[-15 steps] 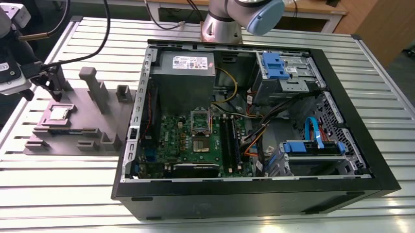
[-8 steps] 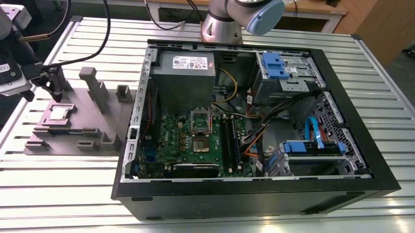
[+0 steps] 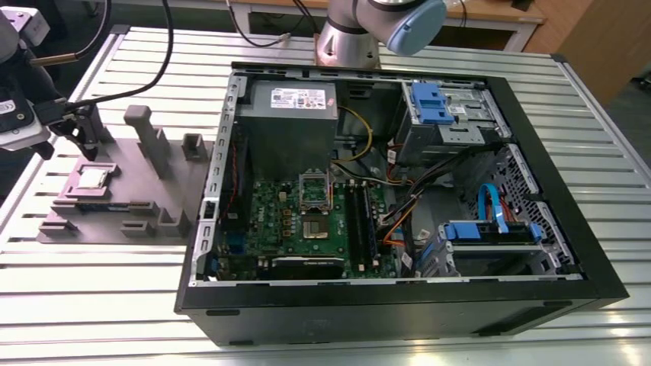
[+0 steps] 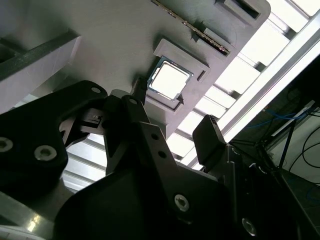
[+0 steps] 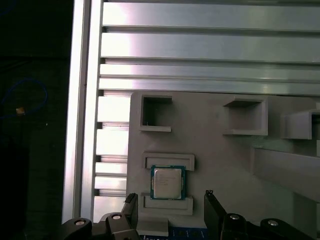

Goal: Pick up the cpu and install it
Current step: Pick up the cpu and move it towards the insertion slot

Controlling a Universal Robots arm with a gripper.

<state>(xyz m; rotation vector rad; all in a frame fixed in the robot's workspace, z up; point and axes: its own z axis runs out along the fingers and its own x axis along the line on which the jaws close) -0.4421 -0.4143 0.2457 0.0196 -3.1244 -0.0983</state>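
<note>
Silvery cpu (image 5: 167, 182) sits in a grey holder (image 3: 76, 217), exterior view's left: probably light, stiff, fragile; best pinched by opposite edges. Gripper (image 5: 169, 200) hovers over it, fingers (image 5: 212, 212) partly open, empty.

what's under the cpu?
The cpu lies in a pocket of the grey fixture, between two raised lips; fixture rests on the slatted table. The pocket floor is covered by the chip.

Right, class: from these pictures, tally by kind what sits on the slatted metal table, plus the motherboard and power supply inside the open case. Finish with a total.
cpu: 1
grey holder block: 1
computer case: 1
motherboard: 1
power supply: 1
memory stick: 1
Total: 6
</note>
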